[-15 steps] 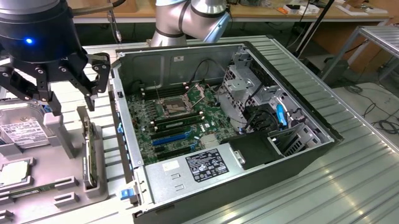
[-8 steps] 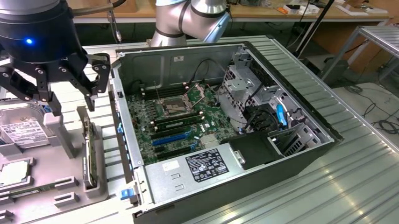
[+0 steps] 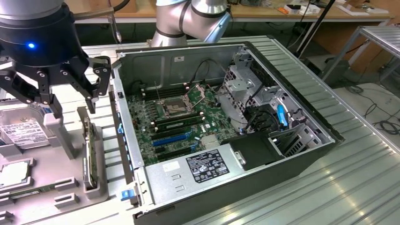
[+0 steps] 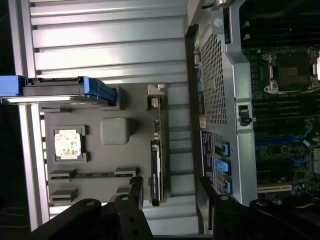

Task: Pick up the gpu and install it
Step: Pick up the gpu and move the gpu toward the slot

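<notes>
Nearest us, the grey moulded parts holder [image 3: 62, 183] is sitting on the ribbed metal tabletop [image 3: 350, 178]. The thin, dark green circuit-board gpu with its silvery bracket edge [image 3: 89, 150] is standing in it, seemingly on its long edge in a slot, though the angle is making that hard to confirm. Toward the exterior view's left, the boxy silver hard drive with a white label [image 3: 22, 133] is resting in the same holder. Just above the card, the black gripper [image 3: 72, 105] is hovering, its fingers [image 3: 91, 93] spread wide apart and gripping nothing. In the wrist view the card's end is showing between them. Further back, the open black and silver computer case [image 3: 187, 61] is lying on its side with its green motherboard [image 3: 187, 117] facing up. Behind that, the silver arm [image 3: 187, 18] is rising.
</notes>
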{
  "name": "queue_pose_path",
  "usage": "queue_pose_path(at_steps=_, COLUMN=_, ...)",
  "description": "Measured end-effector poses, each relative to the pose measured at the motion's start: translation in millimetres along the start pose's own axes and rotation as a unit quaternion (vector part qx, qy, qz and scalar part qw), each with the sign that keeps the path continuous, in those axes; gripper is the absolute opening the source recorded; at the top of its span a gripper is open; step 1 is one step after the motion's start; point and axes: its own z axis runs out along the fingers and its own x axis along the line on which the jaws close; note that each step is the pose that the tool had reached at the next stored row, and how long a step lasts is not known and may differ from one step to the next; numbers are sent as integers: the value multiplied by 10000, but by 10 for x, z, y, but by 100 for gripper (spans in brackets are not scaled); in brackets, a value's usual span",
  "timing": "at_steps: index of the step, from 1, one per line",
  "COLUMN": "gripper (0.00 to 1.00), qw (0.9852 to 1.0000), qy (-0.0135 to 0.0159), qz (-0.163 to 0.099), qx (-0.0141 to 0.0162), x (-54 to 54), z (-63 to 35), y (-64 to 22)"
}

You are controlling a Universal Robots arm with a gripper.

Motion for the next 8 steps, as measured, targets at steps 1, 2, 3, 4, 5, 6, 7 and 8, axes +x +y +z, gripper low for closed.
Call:
queue_pose_path(at_steps=1, gripper=56, qw=10000, qy=0, qz=0, qx=0, x=0, z=5, y=0)
queue_pose_path(at_steps=2, gripper=56, qw=10000, qy=0, qz=0, qx=0, x=0, z=13, y=-1)
queue_pose_path(at_steps=3, gripper=56, qw=10000, qy=0, qz=0, qx=0, x=0, z=17, y=-1)
queue_pose_path(at_steps=4, gripper=56, qw=10000, qy=0, qz=0, qx=0, x=0, z=21, y=-1)
queue_pose_path(at_steps=5, gripper=56, qw=10000, qy=0, qz=0, qx=0, x=1, z=28, y=-1)
queue_pose_path(at_steps=6, gripper=56, qw=10000, qy=0, qz=0, qx=0, x=1, z=34, y=-1)
queue_pose_path(at_steps=7, gripper=56, qw=10000, qy=0, qz=0, qx=0, x=1, z=42, y=-1)
queue_pose_path(at_steps=8, gripper=56, qw=10000, qy=0, qz=0, qx=0, x=1, z=47, y=-2)
